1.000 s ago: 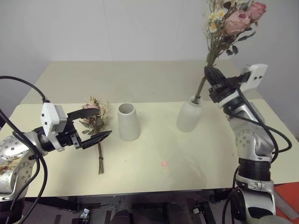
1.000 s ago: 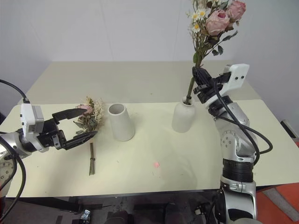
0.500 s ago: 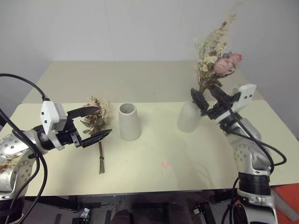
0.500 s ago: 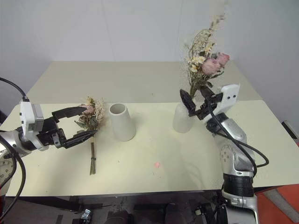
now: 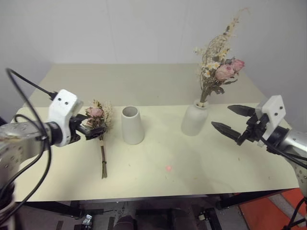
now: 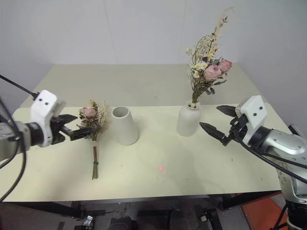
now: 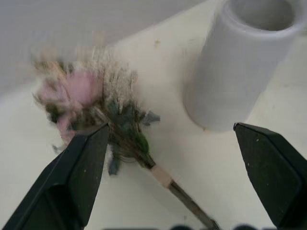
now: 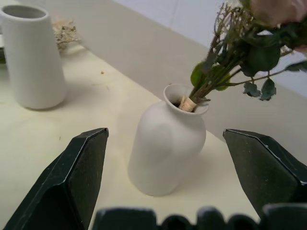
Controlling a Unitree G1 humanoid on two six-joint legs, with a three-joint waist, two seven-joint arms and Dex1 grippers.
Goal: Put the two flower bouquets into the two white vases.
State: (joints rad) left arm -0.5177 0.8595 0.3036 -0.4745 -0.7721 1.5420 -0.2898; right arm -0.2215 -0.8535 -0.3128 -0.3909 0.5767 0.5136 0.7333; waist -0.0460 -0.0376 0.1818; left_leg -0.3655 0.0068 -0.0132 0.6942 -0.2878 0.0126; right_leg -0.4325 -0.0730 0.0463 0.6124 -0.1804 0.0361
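The right gripper (image 5: 230, 119) has released the first bouquet (image 5: 217, 67), now standing in the bottle-shaped vase (image 5: 194, 118), and is hanging wide open just beside it. The left gripper (image 7: 170, 143), also wide open, has tipped down over the second bouquet (image 5: 99, 125), which is lying on the table (image 5: 158, 163) beside the empty cone vase (image 5: 132, 125). No readable markings are showing.

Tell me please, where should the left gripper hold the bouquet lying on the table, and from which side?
Probably the bare stems just below the blooms of the bouquet, coming from above. It lies flat, flowers pointing away, and the stems look thin and firm. The left gripper is open beside the flower heads.
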